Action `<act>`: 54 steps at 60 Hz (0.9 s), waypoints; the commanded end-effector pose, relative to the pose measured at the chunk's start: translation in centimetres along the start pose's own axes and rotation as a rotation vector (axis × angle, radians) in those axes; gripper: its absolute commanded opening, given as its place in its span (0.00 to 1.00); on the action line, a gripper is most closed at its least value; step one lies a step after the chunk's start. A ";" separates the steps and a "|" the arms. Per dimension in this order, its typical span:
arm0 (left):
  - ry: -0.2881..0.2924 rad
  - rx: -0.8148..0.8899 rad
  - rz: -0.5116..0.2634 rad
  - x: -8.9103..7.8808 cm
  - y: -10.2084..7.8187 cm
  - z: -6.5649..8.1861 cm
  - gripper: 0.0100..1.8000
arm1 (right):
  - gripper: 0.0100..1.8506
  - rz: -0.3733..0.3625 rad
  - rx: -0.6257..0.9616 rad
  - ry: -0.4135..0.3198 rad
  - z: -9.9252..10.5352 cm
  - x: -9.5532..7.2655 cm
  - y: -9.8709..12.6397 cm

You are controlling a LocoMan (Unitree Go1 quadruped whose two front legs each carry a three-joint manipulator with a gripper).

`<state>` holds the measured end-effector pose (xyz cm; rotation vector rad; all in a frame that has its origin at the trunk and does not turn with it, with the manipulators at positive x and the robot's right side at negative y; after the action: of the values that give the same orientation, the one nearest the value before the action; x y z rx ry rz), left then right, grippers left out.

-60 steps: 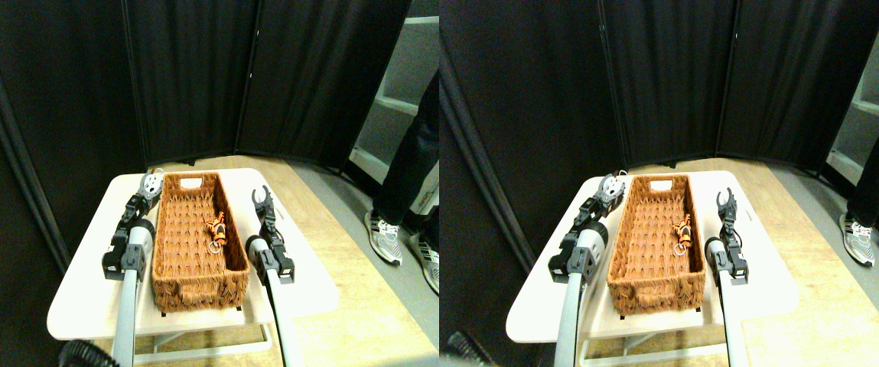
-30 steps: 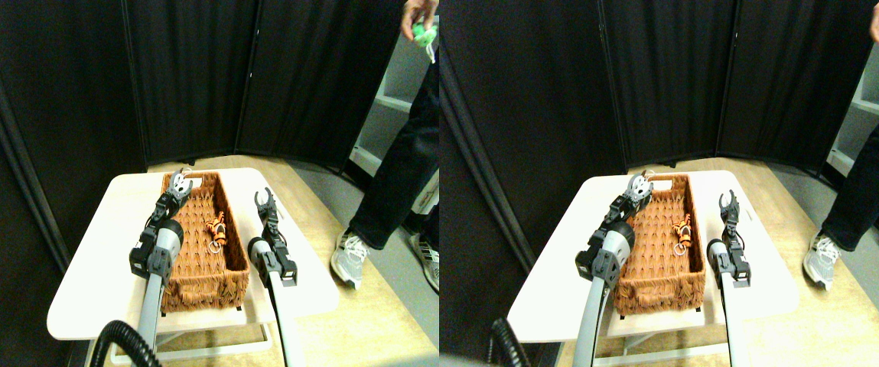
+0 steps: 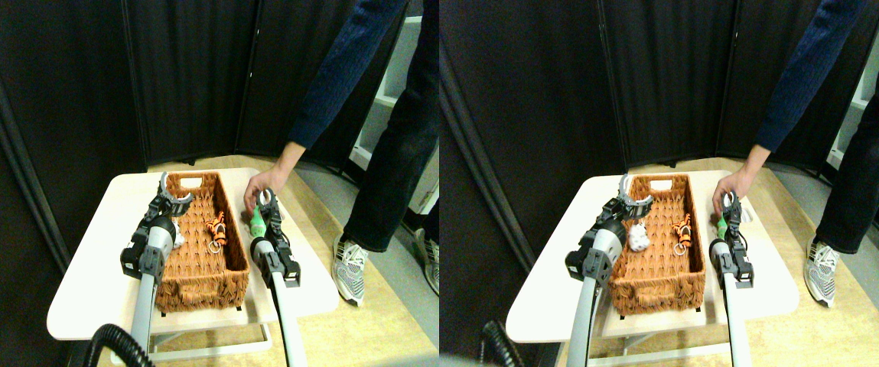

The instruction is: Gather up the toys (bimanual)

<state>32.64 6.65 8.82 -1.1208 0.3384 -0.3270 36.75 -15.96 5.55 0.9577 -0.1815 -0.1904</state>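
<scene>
The brown wicker basket lies lengthwise on the white table. Inside it, an orange-black striped toy rests by the right wall. A white toy lies by the left wall, half hidden behind my left arm. Over the basket's far left corner my left gripper stands open with nothing in it. Right of the basket, my right gripper is open. A person's hand holds a green toy right against it.
The person stands at the right with a dark sleeve reaching over the table's far right corner and a shoe by its right edge. Black curtains close off the back and left. A white shelf stands behind the person.
My left gripper has opened and the white toy now lies in the basket. The person has stepped in and brought the green toy down to my right gripper.
</scene>
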 end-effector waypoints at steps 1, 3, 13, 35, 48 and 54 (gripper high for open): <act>-0.056 0.012 -0.033 -0.6 -0.6 0.8 0.42 | 0.05 0.044 0.015 -0.024 0.6 -0.2 0.7; -0.060 0.023 -0.037 -0.8 -0.4 1.1 0.42 | 0.05 0.040 0.023 -0.021 0.6 -0.3 0.7; -0.106 0.070 -0.046 -1.9 0.2 2.5 0.43 | 0.05 0.044 0.022 -0.013 0.6 -0.5 0.7; -0.228 0.156 -0.045 -5.5 3.4 8.1 0.17 | 0.09 0.033 0.067 0.047 1.2 -1.1 0.4; -0.312 0.256 -0.012 -6.7 6.8 9.6 0.03 | 0.09 0.011 0.085 0.079 1.5 -1.6 0.3; -0.345 0.227 0.010 -6.7 8.2 9.7 0.02 | 0.09 -0.004 0.118 0.108 1.5 -1.8 0.3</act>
<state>31.13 20.35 6.32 -0.9391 0.0190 -0.1721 34.89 -16.63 5.66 1.0534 -0.0693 -0.1631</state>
